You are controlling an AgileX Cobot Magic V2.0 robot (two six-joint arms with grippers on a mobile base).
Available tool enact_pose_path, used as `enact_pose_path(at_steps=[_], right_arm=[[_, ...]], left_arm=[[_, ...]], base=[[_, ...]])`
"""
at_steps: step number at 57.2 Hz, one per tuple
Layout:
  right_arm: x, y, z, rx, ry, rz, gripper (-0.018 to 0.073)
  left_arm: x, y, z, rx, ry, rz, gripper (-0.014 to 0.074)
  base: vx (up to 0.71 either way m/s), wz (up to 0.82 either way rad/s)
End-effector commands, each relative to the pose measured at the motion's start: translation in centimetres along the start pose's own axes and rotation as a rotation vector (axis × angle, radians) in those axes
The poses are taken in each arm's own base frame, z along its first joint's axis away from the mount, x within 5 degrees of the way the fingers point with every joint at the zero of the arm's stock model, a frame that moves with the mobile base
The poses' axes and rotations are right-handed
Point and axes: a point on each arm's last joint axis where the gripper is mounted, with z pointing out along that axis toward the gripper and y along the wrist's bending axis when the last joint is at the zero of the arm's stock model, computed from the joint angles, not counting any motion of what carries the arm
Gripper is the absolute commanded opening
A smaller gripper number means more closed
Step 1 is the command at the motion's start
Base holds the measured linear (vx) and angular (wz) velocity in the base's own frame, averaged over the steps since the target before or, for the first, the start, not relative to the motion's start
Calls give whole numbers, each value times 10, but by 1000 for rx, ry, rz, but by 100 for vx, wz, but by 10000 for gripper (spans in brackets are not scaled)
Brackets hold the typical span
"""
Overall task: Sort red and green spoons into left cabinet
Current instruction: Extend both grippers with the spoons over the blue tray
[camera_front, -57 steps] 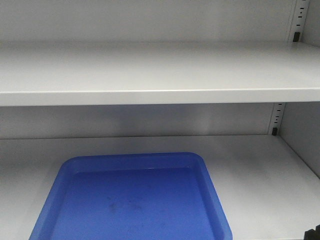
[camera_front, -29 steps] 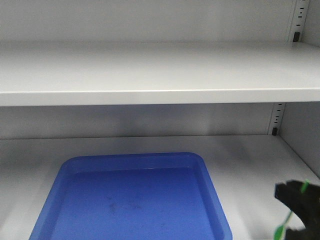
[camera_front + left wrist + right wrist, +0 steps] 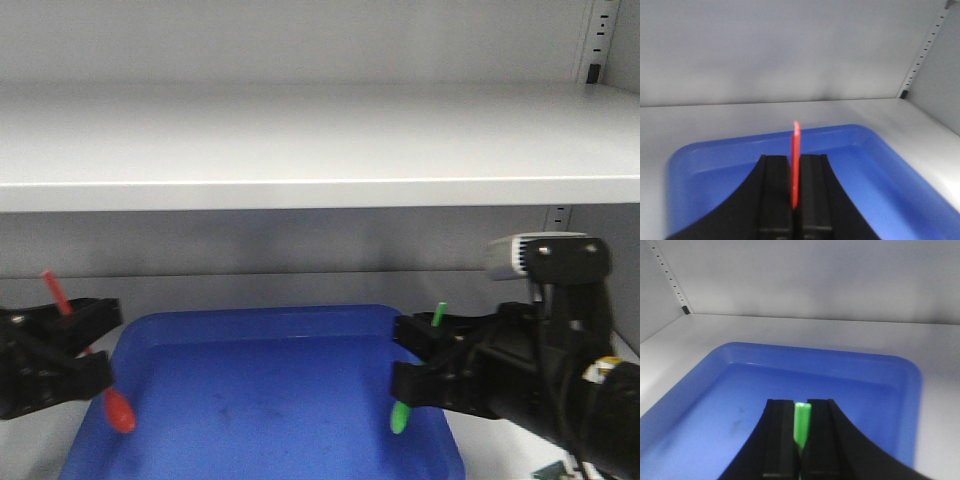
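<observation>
Both spoons look light, thin and smooth (likely slippery plastic), so a pinch across the straight handle suits them best. The left gripper (image 3: 85,340) is closed on the red spoon (image 3: 118,410), bowl hanging down at the blue tray's (image 3: 300,318) left edge. The right gripper (image 3: 415,355) clamps the green spoon (image 3: 401,415) mid-handle over the tray's right side. Both arms reach level into the grey cabinet's lower shelf (image 3: 510,330).

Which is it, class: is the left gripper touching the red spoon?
Touching. The left wrist view shows the left gripper shut on the red spoon.
</observation>
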Motion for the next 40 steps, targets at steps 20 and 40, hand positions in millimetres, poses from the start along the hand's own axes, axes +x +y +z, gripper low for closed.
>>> enact_pose_path(at_steps=[20,40], right_arm=[[-20,10,52,73,-167,44,-3],[-12,5,68,113,-174,47,61]], left_arm=[[-2,-24,72,24,-75,-200,-6],[9,-21,88,13,-59,-282,29]], base=[[0,0],[0,0]])
